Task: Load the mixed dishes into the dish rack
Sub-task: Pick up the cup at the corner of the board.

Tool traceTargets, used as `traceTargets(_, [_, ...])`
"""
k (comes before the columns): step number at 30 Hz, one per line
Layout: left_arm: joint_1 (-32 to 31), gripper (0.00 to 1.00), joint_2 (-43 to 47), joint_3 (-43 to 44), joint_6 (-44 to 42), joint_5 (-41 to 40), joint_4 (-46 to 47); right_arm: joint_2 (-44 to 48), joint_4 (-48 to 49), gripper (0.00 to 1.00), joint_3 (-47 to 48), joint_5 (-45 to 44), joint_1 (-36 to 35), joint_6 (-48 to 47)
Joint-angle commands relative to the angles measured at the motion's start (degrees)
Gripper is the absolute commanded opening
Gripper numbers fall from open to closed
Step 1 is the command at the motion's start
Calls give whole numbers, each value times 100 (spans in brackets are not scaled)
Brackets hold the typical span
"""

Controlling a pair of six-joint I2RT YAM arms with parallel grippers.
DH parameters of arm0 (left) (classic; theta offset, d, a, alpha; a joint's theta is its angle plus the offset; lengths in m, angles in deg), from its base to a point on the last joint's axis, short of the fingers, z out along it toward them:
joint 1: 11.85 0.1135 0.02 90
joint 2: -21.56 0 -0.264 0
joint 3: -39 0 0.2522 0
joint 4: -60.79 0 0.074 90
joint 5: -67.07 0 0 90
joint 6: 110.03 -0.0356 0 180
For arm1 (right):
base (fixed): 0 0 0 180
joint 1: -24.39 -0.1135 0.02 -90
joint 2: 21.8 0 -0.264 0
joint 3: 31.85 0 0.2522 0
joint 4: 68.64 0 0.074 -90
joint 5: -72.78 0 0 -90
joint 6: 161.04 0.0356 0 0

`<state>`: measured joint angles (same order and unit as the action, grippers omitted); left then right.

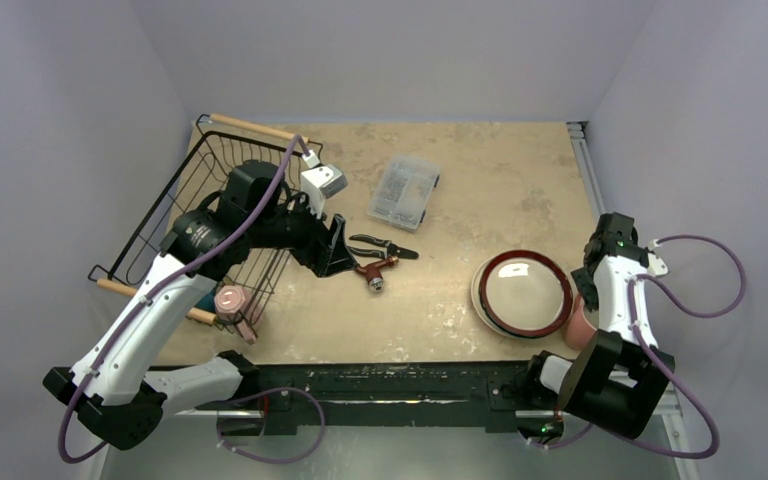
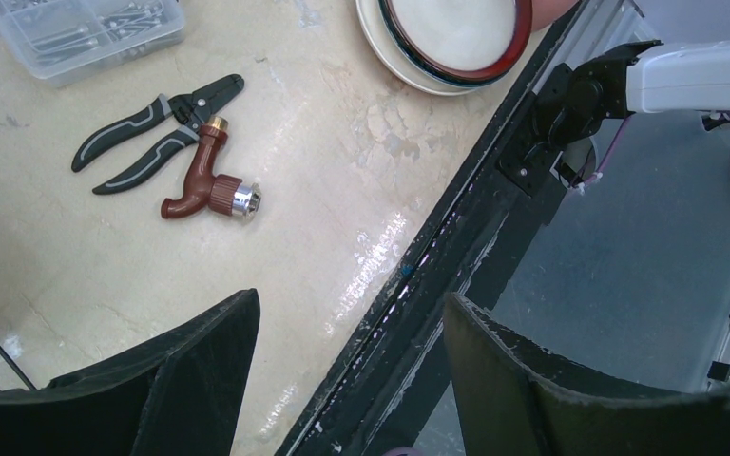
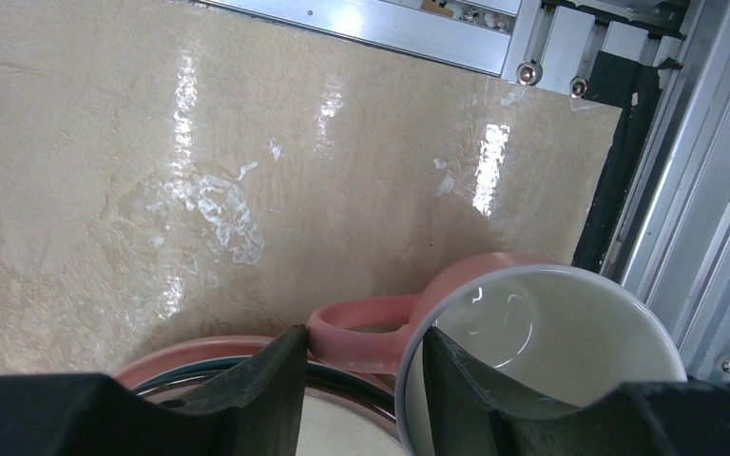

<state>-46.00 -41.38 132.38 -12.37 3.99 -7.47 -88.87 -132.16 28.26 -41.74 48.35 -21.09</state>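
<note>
The black wire dish rack stands at the far left. A pink mug sits at its near right corner. A stack of plates with a red-black rim lies near the right; it also shows in the left wrist view and the right wrist view. A second pink mug stands upright right of the plates. My right gripper straddles its wall, one finger inside and one against the handle. My left gripper hangs open and empty beside the rack.
A clear plastic compartment box lies mid-table at the back. Black pliers and a brown nozzle lie just right of my left gripper. The table's metal edge rail runs close beside the right mug.
</note>
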Motion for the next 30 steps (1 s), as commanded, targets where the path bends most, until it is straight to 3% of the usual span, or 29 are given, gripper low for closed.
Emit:
traceTargets(1, [-20,70,-8,165,-112,43,140,207,-277,46,196,-146,45,-91])
traceTargets(13, [-82,70,68,121,-55,111,135,502,-566,98,296,-74,41,223])
traceTargets(19, [-156,70,216,-3,-20,138,138,335,-705,99,623,-120,92,798])
traceTargets(25, [-201,70,467,-244,-20,138,171,-81,-590,99,395,255,247,1330])
traceTargets(30, [-230,70,684,-488,32,189,193,186,-197,99,110,667,476,1335])
